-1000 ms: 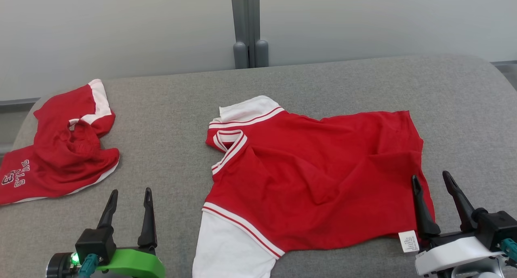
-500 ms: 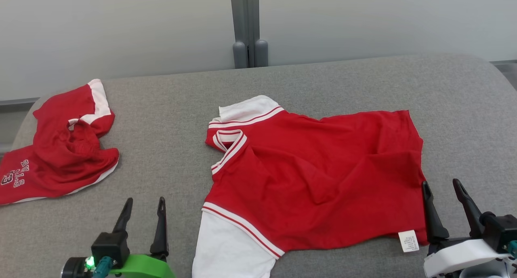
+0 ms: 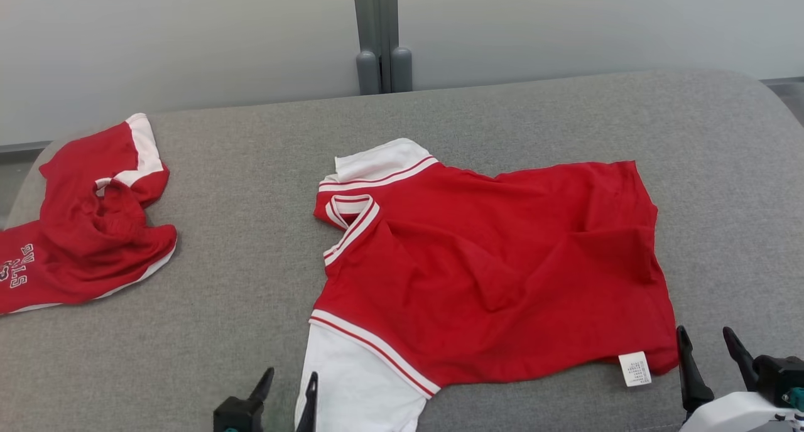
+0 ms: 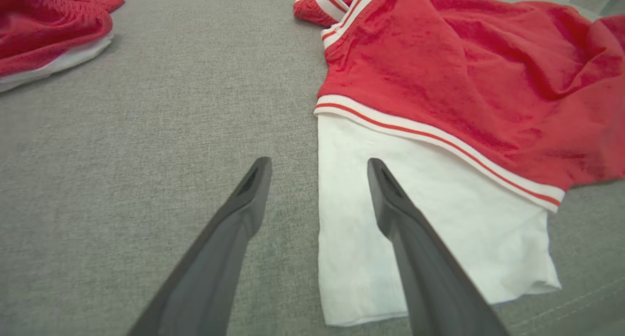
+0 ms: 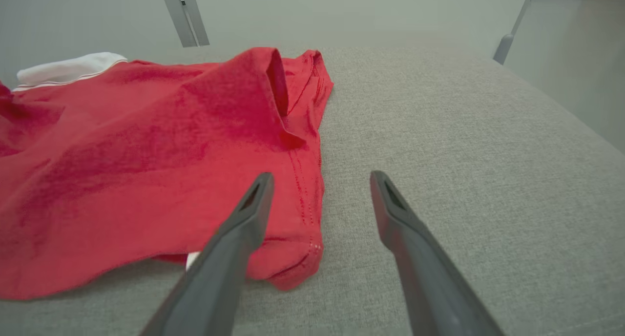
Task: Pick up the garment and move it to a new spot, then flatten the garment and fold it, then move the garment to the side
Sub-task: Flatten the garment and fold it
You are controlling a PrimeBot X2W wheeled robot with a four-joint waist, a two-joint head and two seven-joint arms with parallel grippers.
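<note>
Left claw (image 3: pixel 291 373) spread, straddling white sleeve (image 3: pixel 352 382) edge; right claw (image 3: pixel 705 329) spread beside shirt (image 3: pixel 490 256) hem.

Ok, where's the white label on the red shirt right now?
In the head view, the label sits at the near right corner of the shirt, just left of the right gripper.
</note>
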